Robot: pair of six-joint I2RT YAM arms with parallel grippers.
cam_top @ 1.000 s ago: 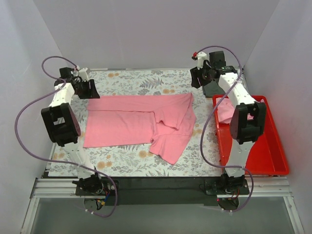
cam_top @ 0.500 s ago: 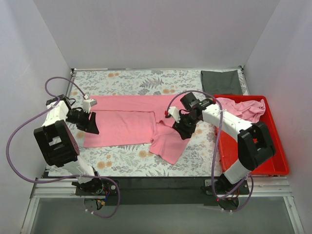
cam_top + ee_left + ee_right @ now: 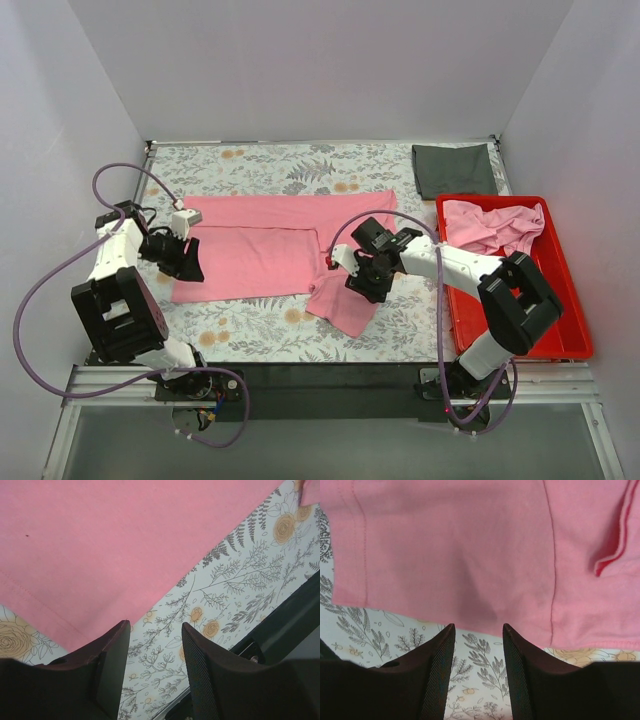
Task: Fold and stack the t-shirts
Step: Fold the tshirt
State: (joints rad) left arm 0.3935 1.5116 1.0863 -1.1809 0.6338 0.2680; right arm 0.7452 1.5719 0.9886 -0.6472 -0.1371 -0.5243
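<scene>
Spread t-shirt (image 3: 260, 245) left of the red bin (image 3: 560, 320), a second one inside it.
We see the floral table (image 3: 250, 330) carrying the spread t-shirt, partly folded, to the bin's left; a crumpled t-shirt (image 3: 490, 225) fills the bin's far end; a grey cloth (image 3: 455, 170) lies just beyond the bin; our right gripper (image 3: 362, 285) (image 3: 478, 626), fingers parted and empty, hangs over the hemmed flap nearest the bin; our left gripper (image 3: 190, 262) (image 3: 156, 625), likewise parted, over the corner farthest from it.
</scene>
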